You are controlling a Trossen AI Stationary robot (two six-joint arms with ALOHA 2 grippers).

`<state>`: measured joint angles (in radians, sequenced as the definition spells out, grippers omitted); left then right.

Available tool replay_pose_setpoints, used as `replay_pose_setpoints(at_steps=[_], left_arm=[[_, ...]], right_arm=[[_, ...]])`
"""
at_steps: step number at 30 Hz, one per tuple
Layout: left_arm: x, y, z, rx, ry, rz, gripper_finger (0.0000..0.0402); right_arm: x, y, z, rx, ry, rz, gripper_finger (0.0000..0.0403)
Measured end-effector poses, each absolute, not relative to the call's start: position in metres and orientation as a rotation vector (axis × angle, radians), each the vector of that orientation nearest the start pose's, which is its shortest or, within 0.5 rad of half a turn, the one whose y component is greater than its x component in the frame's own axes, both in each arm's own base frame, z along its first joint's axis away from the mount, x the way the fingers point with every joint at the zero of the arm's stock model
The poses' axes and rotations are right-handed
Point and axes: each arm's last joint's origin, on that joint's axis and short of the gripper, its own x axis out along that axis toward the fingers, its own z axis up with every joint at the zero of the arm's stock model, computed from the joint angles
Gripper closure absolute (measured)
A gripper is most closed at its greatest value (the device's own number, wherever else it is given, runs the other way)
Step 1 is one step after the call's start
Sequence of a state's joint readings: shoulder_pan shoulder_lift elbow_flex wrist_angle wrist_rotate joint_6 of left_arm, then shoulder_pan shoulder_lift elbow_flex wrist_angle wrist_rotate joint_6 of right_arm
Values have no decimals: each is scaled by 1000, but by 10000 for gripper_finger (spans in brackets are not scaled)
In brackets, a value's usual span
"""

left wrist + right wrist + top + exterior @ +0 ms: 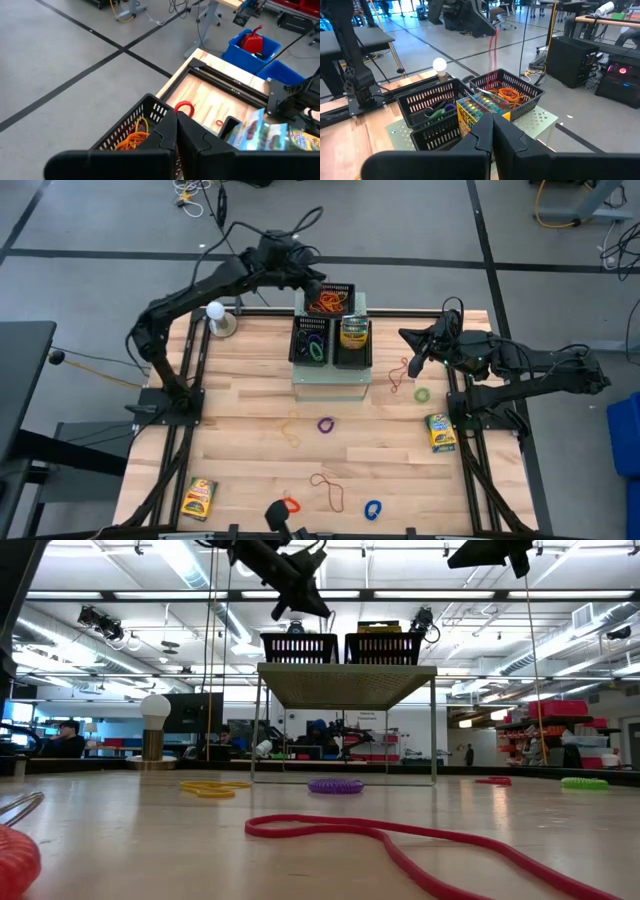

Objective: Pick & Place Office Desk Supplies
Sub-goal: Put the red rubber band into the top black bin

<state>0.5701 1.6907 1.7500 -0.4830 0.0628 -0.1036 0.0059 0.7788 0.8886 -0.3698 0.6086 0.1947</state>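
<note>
Orange rubber bands [325, 303]; black mesh trays [311, 340]; purple loop [326, 424]; pale-green perforated box [330, 377].

orange bands [326, 303] lie heaped in the far tray [345, 288]; nearer the table's front, a crayon box [354, 333] stands in one tray and dark loops [313, 346] lie in another. loose on the table: purple loop [326, 424], green loop [422, 394], blue loop [373, 509], red loop [291, 505], and two flat crayon boxes [440, 432].

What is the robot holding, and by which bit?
The left claw pinches a thin reddish rubber band by its top end; it dangles above a black tray. The right claw is shut, holding nothing.
</note>
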Motion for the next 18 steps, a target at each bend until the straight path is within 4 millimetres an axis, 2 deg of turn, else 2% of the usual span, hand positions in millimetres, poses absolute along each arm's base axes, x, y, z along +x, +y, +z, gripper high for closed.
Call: replay_pose_setpoints(at_steps=[18], left_arm=[[350,222,358,-237,477,527,397]], right_arm=[[158,-16,352,107,194,-621,394]])
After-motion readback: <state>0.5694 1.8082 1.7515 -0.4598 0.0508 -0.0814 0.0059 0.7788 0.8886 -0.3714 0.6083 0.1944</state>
